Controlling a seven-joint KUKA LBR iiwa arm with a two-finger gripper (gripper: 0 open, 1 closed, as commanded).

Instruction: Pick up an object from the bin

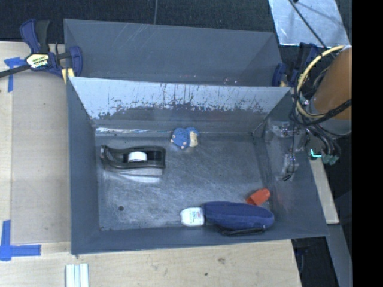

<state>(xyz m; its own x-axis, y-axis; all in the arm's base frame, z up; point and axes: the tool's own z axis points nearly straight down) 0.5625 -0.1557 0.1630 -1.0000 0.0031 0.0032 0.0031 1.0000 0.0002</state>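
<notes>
Gripper (289, 163): mine, hanging at the bin's right side, over the sloped right wall where it runs down to the floor.
Grip state: I cannot tell from this view whether I am released or clenched.
Bin (84, 178): grey metal, with sloped walls and a flat scuffed floor. It holds five loose things, spread out rather than heaped.
Orange-red block (258, 197): small, on the floor close to the right wall. It is the thing nearest me and, in my judgement, the likeliest pick.
Dark blue case (238, 215): long and rounded, lying along the near wall just beside the block. Whether the two touch I cannot tell.
White piece (192, 217): small, lying against the case's left end.
Tape dispenser (133, 157): black with a white roll, on the left of the floor, well apart from me.
Blue and yellow toy (184, 138): small, at the foot of the far wall.
Step in hand: approach, as I judge it, with no descent onto a thing begun.
Doing it well: I should move clear of the slope, centre over the block, come straight down, and close across its free sides, away from the case.
Risk: scraping the right wall, or nudging the block under the case.
</notes>
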